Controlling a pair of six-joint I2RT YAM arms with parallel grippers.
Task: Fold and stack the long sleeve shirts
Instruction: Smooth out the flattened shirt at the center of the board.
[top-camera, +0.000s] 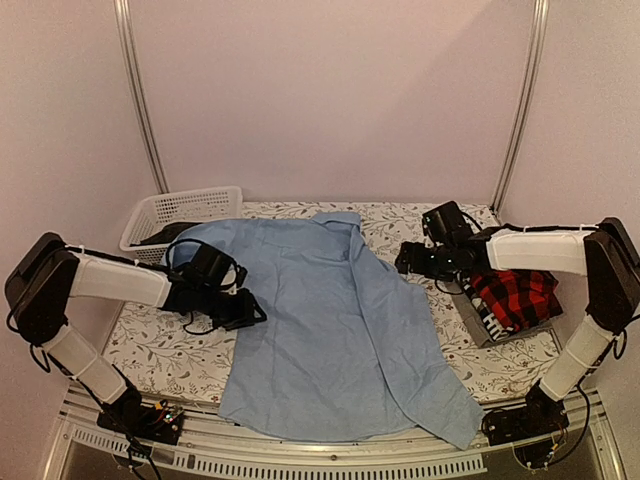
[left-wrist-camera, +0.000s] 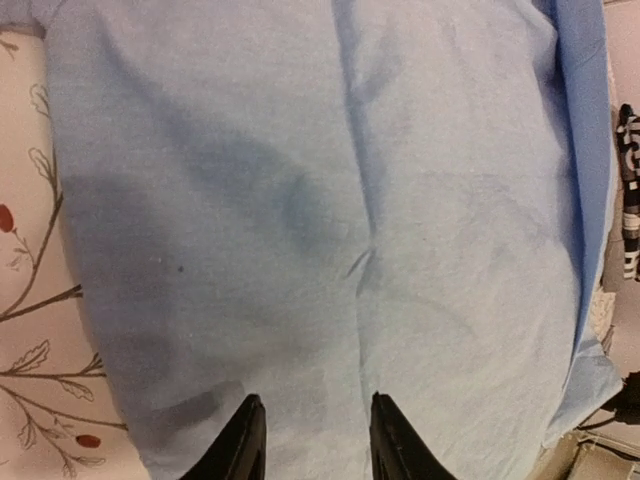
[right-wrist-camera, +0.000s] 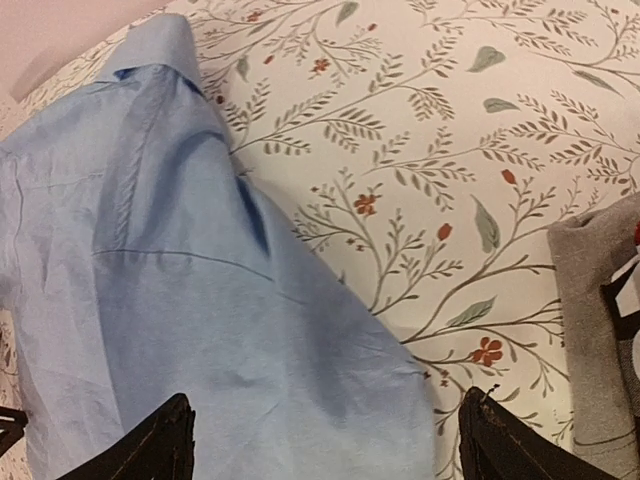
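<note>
A light blue shirt (top-camera: 340, 320) lies spread across the middle of the table, its collar (top-camera: 338, 220) toward the back. My left gripper (top-camera: 246, 308) hovers over the shirt's left side; in the left wrist view its fingers (left-wrist-camera: 248, 440) stand partly apart with flat blue cloth (left-wrist-camera: 320, 230) beneath and nothing between them. My right gripper (top-camera: 408, 260) is at the shirt's right edge, its jaws wide open above the cloth edge (right-wrist-camera: 330, 400). A red-and-black plaid shirt (top-camera: 516, 298) lies folded on a grey shirt (top-camera: 482, 322) at the right.
A white lattice basket (top-camera: 185, 212) holding something dark stands at the back left. The floral tablecloth (right-wrist-camera: 450, 150) shows bare behind the right gripper. The grey shirt's edge (right-wrist-camera: 590, 320) lies close to its right finger. Metal posts rise at both back corners.
</note>
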